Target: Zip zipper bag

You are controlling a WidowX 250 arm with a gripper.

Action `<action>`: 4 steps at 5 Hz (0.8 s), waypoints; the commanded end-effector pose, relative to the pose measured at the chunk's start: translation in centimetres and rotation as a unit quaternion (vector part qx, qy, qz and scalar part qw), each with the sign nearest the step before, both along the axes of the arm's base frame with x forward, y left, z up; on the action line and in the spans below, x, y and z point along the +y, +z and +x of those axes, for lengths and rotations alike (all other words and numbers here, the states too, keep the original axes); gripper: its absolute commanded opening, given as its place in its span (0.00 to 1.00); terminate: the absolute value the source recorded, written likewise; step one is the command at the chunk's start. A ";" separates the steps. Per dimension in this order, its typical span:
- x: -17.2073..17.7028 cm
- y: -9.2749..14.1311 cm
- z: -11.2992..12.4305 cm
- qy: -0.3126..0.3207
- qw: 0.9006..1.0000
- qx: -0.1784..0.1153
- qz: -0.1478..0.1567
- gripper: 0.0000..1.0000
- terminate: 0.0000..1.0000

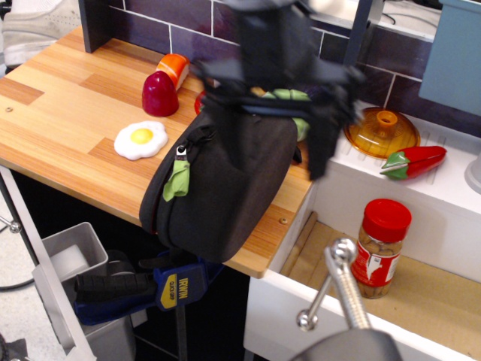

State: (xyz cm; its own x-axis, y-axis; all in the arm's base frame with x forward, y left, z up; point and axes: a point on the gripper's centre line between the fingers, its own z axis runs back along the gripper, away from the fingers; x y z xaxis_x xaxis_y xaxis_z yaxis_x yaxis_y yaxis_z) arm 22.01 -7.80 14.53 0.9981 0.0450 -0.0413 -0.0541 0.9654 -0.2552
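The zipper bag (225,192), a large black boxy fabric case, stands at the front edge of the wooden counter (68,113). Its lime-green pull tab (177,180) hangs on the left side of the edge zipper. My gripper (276,167) is blurred by motion and hovers over the bag's top right part. Its two dark fingers (322,147) are spread wide apart and hold nothing. The gripper body hides the bag's strap and clips.
Toy foods lie behind the bag: a fried egg (140,139), a red piece (159,95), an orange-white piece (174,69). To the right are an orange lid (382,131), a red pepper (413,162) and a red-capped jar (379,244). A blue clamp (143,289) sits under the counter.
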 end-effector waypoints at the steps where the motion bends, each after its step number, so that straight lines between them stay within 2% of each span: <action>1: 3.9 1.5 -1.2 0.017 0.997 -0.046 0.053 1.00 0.00; 2: 6.0 -0.1 -1.3 0.025 0.997 -0.042 0.061 1.00 0.00; 3: 6.2 -2.8 -1.7 0.022 0.997 -0.048 0.062 1.00 0.00; 4: 6.2 -4.0 -1.4 0.022 0.994 -0.068 0.082 1.00 0.00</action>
